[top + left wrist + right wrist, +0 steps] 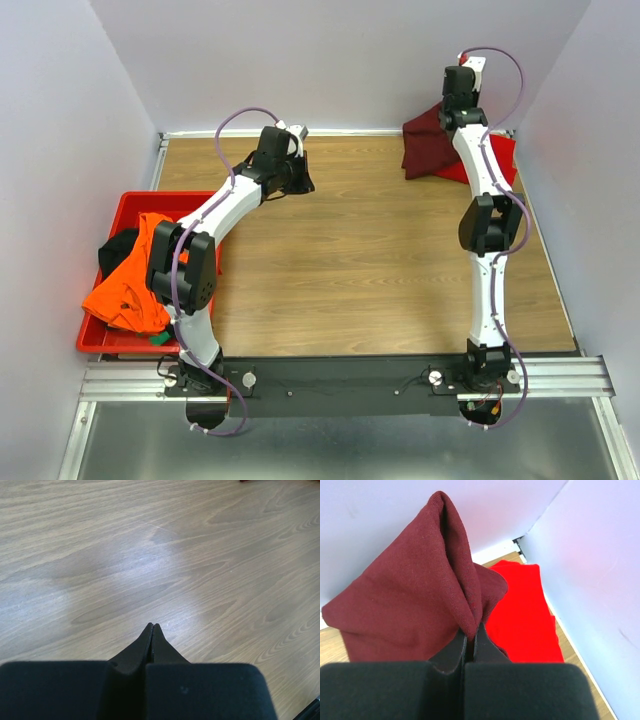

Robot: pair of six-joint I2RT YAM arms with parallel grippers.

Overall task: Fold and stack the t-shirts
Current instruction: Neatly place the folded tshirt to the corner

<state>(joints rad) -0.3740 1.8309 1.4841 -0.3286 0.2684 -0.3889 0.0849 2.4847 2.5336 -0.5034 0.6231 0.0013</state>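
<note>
— Maroon soft cloth t-shirt (405, 600): where?
— Far right corner, hanging from right gripper (470, 630), clamped on a fold; bright red cloth t-shirt (525, 615) lying just beside, on wooden tabletop (380, 250).
— Left gripper (152, 626)?
— Pressed together, nothing between, over tabletop, left of centre.

Open tabletop (380, 260) fills centre frame; maroon t-shirt (428, 148) and red t-shirt (503, 158) block upper right, heaped tray (130, 200) the left.

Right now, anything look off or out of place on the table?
Nothing damaged. Two untidy spots: the orange t-shirt lies crumpled in the red tray on the left, seemingly lapping over its left rim, and the maroon t-shirt hangs bunched from the shut right claw in the far right corner, by the flat bright red t-shirt.
</note>
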